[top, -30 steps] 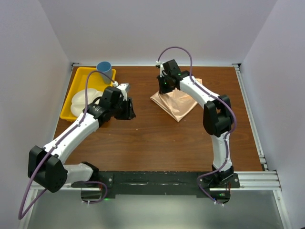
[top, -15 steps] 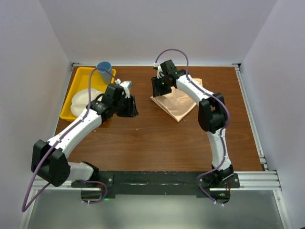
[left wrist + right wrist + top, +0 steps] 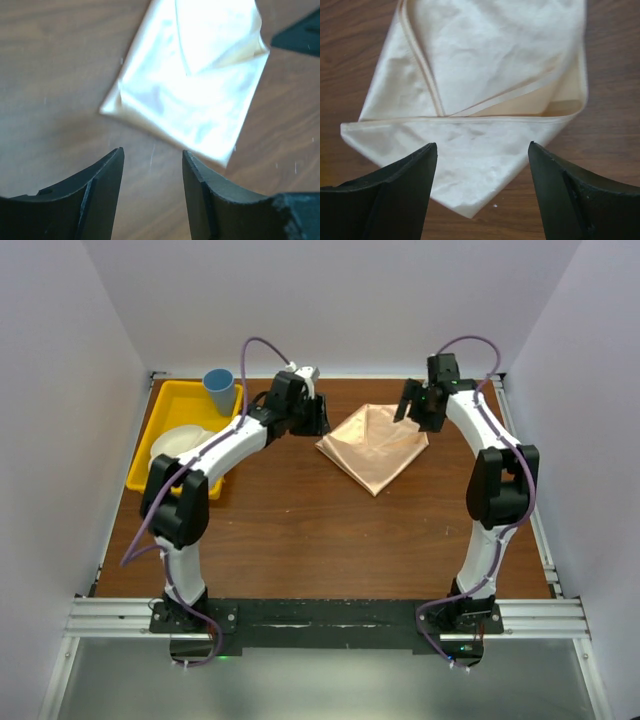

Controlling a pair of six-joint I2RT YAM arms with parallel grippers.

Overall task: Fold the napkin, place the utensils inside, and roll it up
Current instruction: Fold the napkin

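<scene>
The peach napkin lies folded on the brown table at the back centre, its layers overlapping into a diamond. My left gripper hovers just beyond its left corner, open and empty; in the left wrist view the napkin lies ahead of the left gripper. My right gripper hangs over the napkin's right corner, open wide with nothing held; in the right wrist view the napkin has its corner below the right gripper. The utensils are out of view.
A yellow tray stands at the back left with a white plate in it and a blue cup at its far end. The side walls and back wall stand close around the table.
My right gripper opened, let go of the napkin and moved from its left corner to its right corner. My left arm swung from the table's left to the napkin's left corner.
</scene>
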